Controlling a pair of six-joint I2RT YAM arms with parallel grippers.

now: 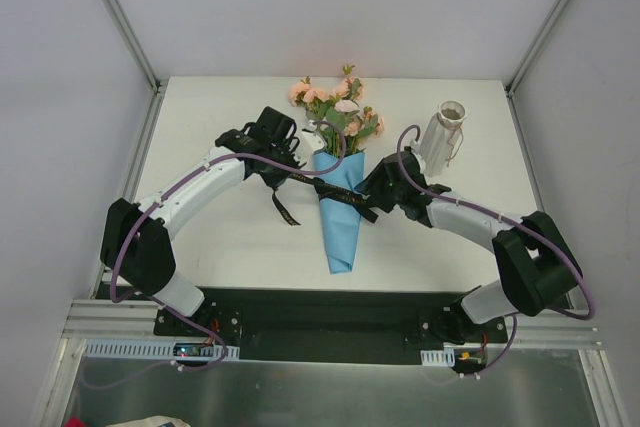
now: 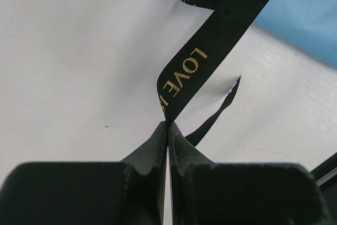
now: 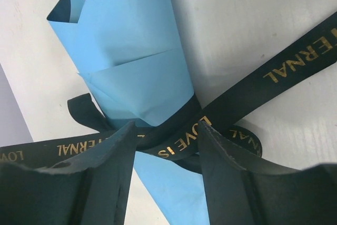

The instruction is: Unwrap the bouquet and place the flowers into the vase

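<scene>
The left fingers [image 2: 150,154] are pinching the ribbon [image 2: 210,51] tail shut, while the right fingers [image 3: 105,177] are gaping astride its knot. The bouquet [image 1: 338,232] is lying wrapped on the counter [image 1: 230,237], so I'd say they're untying it. Next, the bow needs pulling loose.

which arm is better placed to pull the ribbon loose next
Left. The left gripper is shut on a tail of the ribbon, ready to pull; the right gripper stands open astride the tied band on the bouquet, gripping nothing.
</scene>
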